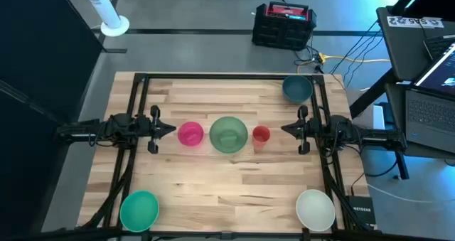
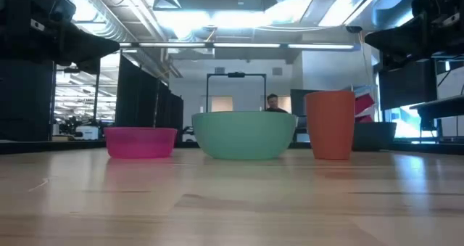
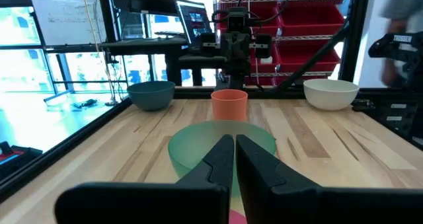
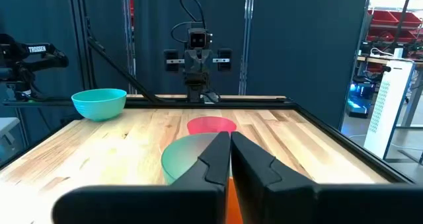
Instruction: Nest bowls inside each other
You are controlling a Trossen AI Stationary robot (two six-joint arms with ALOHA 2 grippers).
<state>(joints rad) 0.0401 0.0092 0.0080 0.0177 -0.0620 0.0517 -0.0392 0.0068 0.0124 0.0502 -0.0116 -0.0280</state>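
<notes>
Three things stand in a row at the table's middle, each on its base: a small pink bowl (image 1: 190, 134), a large translucent green bowl (image 1: 228, 134) and a red-orange cup (image 1: 261, 135). A dark teal-blue bowl (image 1: 296, 89) sits at the far right. A bright green bowl (image 1: 138, 210) is at the near left and a white bowl (image 1: 315, 208) at the near right. My left gripper (image 1: 170, 130) is shut, left of the pink bowl and above the table. My right gripper (image 1: 284, 128) is shut, right of the cup. Neither touches anything.
Black frame rails (image 1: 135, 113) run along the table's left and right sides under the arms. On the floor beyond the far edge stands a black and red box (image 1: 283, 24). A laptop (image 1: 434, 92) sits off the right edge. A person (image 2: 272, 101) shows far back in the room.
</notes>
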